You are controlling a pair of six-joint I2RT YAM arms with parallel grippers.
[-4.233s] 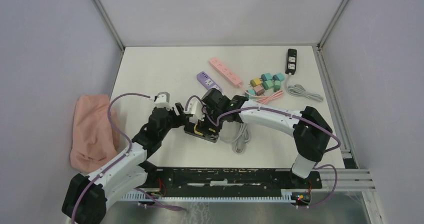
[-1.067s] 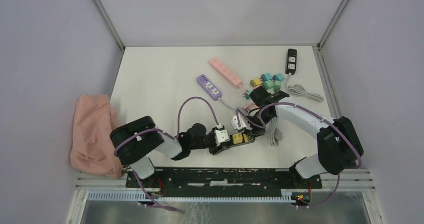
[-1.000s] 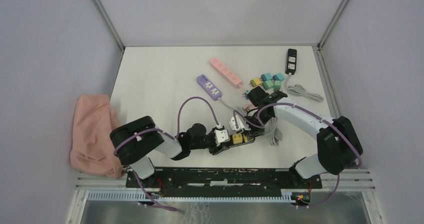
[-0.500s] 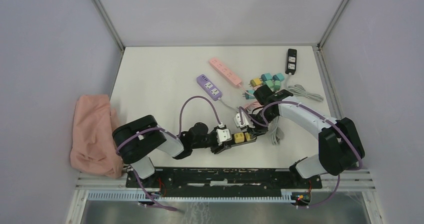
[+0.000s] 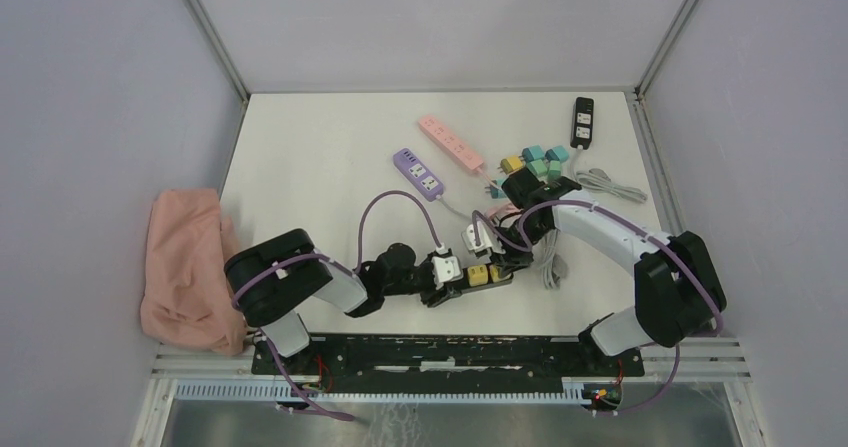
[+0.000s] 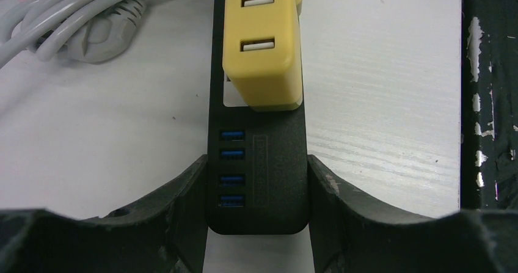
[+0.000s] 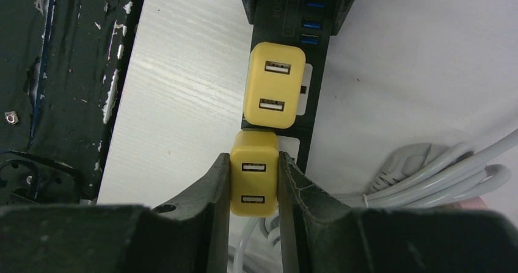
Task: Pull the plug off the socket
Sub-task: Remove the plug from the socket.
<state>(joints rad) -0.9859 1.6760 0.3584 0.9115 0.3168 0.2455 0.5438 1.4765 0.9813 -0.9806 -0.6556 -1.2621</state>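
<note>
Black plastic power strip with blue USB ports (image 6: 256, 215): lay on the white table (image 5: 320, 167) toward its six o'clock edge in the overhead view. The left gripper (image 6: 256, 163) clamped the strip's nine o'clock end.

Yellow cube-shaped plug (image 7: 254, 181): sat at the strip's three o'clock end, pinched in the right gripper (image 7: 254, 163); whether its prongs were seated could not be told.

Second yellow plug (image 7: 274, 94): touching the first.

Grey coiled cable (image 5: 548, 265): at three o'clock of the strip.

Table (image 5: 300, 147): pwr strips (image 5: 451, 144), plugs (image 5: 535, 162), cables (image 5: 600, 183)

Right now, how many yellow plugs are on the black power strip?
2. One yellow plug is clamped in the right tool at the black power strip's end; the other sits beside it, nearer the blue ports.
</note>
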